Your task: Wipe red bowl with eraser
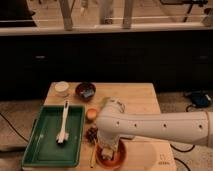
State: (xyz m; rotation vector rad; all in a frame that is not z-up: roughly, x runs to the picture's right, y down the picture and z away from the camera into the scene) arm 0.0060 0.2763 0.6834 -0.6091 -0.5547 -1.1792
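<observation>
Tool: the tool (106, 145) is hanging at the end of the white arm (160, 127), pointing down into the red bowl (119, 156) over its left half.
Tool state: I cannot tell whether it is clenched or released, as the wrist is covering it.
Red bowl: it is sitting upright on the wooden desk (140, 100) at the near edge, with its orange-red rim showing to the right of the tool.
Eraser: the pale eraser (107, 151) is lying inside the red bowl, right under the tool's tip; whether it is touching the bowl's floor is not clear.
Arm: it is reaching in from the right of the red bowl and passing just behind it.
Orange cup: the small orange cup (91, 114) is standing behind the red bowl, slightly left.
Dark lump: a small dark object (92, 133) is lying just left of the red bowl and behind it; too blurred to name.
Thin stick: a yellowish stick (93, 157) is lying just left of the red bowl.
Green tray: the green tray (30, 150) is sitting well left of the red bowl, carrying a white-handled brush (63, 125).
Dark bowl: the maroon-brown bowl (85, 90) is standing far behind the red bowl, holding a small blue block (88, 93).
White cup: a small white cup (62, 88) is standing far behind the red bowl and further left.
</observation>
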